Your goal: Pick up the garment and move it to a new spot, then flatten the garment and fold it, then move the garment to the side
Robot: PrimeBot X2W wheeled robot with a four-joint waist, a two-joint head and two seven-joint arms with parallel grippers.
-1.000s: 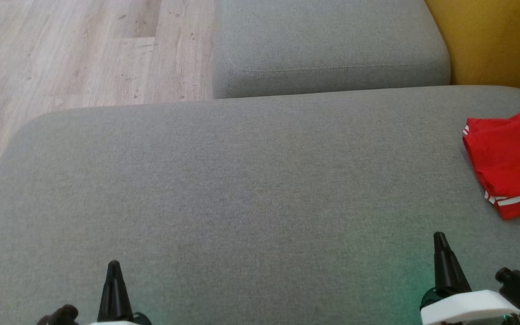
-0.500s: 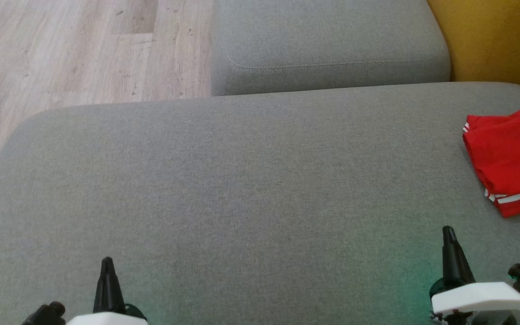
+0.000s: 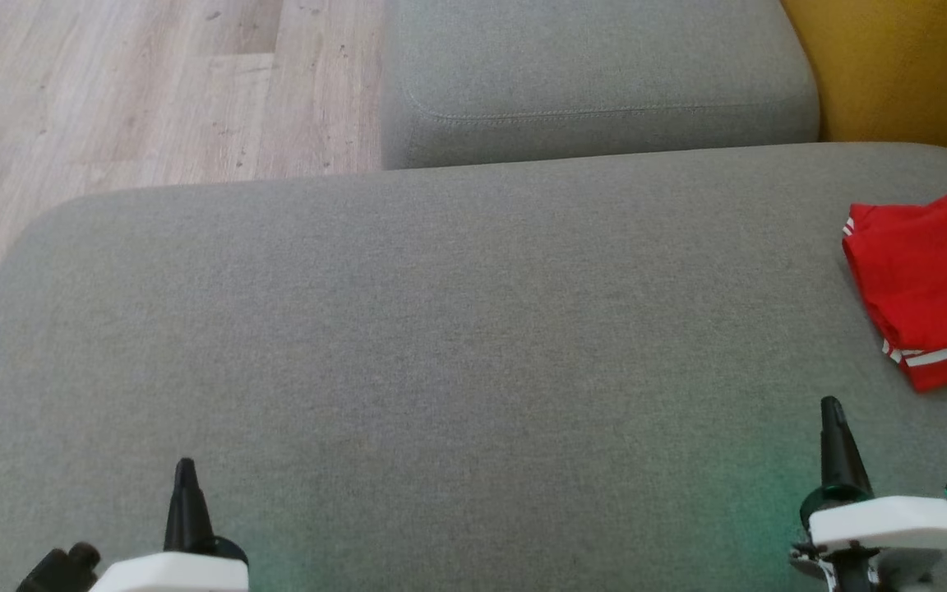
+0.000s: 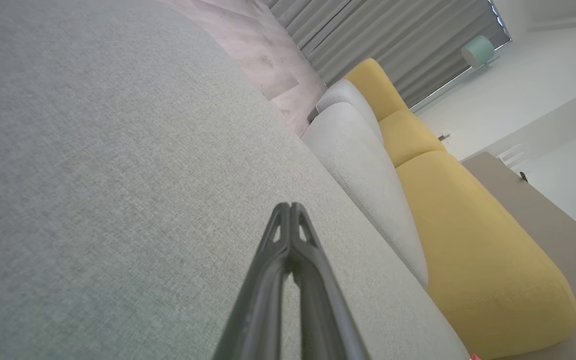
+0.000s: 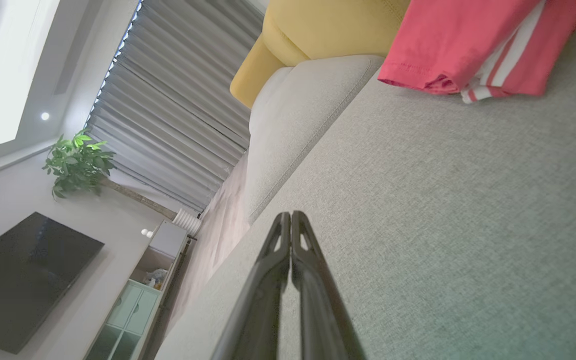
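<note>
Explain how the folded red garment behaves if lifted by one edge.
The red garment lies in soft loose layers, so it would likely droop and unfold. It looks thin, so probably light. On the textured cushion, pushing may bunch it.

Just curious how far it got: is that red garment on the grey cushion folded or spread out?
Folded. The red garment lies compact on the grey cushion; the right wrist view shows stacked layers at its edge.
</note>
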